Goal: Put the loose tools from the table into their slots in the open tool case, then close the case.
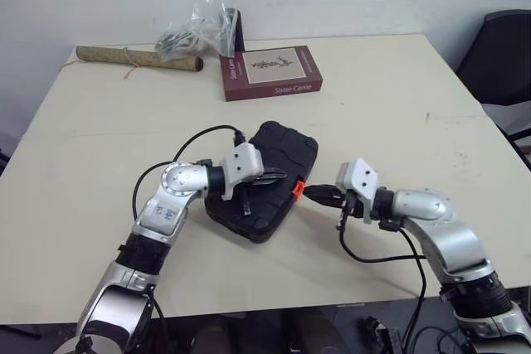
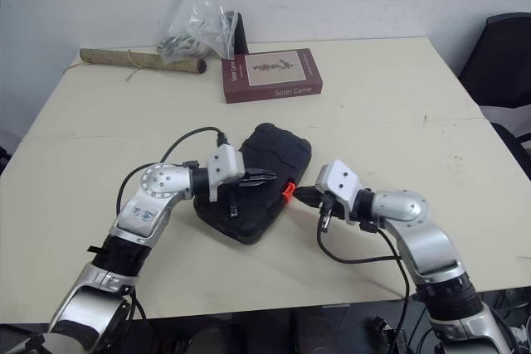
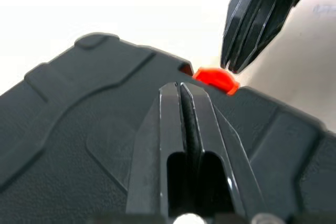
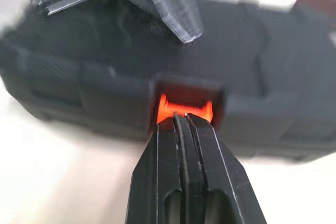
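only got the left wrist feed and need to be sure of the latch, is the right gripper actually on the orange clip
Observer: Yes. In the right wrist view the right gripper, fingers shut, has its tips against the orange latch in its recess on the case's side wall.
Operator: where does my left gripper sit overall
Observer: In the head view the left gripper is over the closed lid of the tool case, pointing toward the latch side.
Operator: anything else around
Observer: A dark red book, a plastic bag and a brown roll lie beyond the case.
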`<state>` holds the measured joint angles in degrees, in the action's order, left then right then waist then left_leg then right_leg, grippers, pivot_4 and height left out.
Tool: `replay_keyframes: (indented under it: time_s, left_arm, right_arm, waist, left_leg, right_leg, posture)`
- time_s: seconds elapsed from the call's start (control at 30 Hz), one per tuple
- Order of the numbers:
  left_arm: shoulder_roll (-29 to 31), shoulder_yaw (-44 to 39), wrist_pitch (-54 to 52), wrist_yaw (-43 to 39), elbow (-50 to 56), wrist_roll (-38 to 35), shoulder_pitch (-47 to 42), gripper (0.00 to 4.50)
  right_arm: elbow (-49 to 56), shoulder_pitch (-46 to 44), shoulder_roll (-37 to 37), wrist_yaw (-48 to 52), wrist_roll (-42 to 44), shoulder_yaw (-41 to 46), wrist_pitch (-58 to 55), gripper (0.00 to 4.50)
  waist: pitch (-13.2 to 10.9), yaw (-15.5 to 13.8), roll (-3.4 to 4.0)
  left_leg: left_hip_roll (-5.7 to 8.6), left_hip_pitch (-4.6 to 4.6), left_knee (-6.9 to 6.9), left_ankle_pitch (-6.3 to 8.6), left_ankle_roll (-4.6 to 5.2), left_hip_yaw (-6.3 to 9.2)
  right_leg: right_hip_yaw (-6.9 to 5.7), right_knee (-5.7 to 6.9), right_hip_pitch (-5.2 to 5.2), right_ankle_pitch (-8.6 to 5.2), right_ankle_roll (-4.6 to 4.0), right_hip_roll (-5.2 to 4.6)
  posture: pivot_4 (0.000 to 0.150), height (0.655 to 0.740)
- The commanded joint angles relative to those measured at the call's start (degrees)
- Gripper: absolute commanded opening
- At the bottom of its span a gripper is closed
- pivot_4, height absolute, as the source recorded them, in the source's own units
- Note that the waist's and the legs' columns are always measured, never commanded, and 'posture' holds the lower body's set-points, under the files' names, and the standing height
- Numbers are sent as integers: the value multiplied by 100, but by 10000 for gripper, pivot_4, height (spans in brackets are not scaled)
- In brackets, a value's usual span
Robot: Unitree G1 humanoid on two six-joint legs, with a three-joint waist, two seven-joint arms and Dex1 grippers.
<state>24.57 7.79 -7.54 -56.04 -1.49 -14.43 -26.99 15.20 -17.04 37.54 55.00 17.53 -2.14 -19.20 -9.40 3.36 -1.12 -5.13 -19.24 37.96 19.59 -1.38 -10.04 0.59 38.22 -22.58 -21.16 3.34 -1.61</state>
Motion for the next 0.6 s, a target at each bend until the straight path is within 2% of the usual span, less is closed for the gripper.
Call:
replay_keyframes:
  time_s: [0.03,0.2,0.23,0.3,0.4,0.6]
  left_arm:
    - [731,-815,-175,-262,573,-484,430,10806]
    - [1788,-2022,-334,-142,781,-613,1251,33351]
    - [2034,-2368,-357,-125,672,-564,1512,38295]
    - [2386,-3035,-300,-69,349,-491,2012,44513]
    - [2567,-3692,-258,-3,21,-620,2532,44513]
    - [2449,-4030,-153,335,232,-607,2925,44513]
  right_arm:
    - [4,315,659,484,239,873,450,8107]
    - [-446,854,1528,1170,366,1776,1045,31841]
    - [-693,896,1700,1294,307,1948,1228,37947]
    - [-1296,814,1998,1427,171,2192,1628,44460]
    - [-2081,405,2208,1351,87,2273,1997,44460]
    - [-2576,-276,2191,1418,-44,1880,2231,44460]
  waist:
    - [-19,-18,-9]
    - [-40,-14,-16]
    - [-45,-9,-20]
    - [-74,29,-19]
    - [-111,31,-20]
    - [-121,-11,-19]
  left_leg:
    - [0,-4,0,0,0,2]
    - [4,-6,-6,5,10,1]
    - [6,-7,-6,7,12,0]
    - [5,-6,-8,8,13,-2]
    - [6,-5,-11,8,14,-7]
    - [8,-8,-10,9,15,-5]
  right_leg:
    - [-1,-2,-2,0,0,0]
    - [-2,-26,5,0,0,-8]
    - [-4,-28,5,1,0,-13]
    - [-4,-30,4,1,0,-14]
    - [-7,-32,0,0,-1,-20]
    - [-13,-32,-1,-1,-3,-29]
  posture:
    - [1500,7400]
    - [1500,7400]
    - [1500,7400]
    - [1500,7400]
    - [1500,7400]
    - [1500,7400]
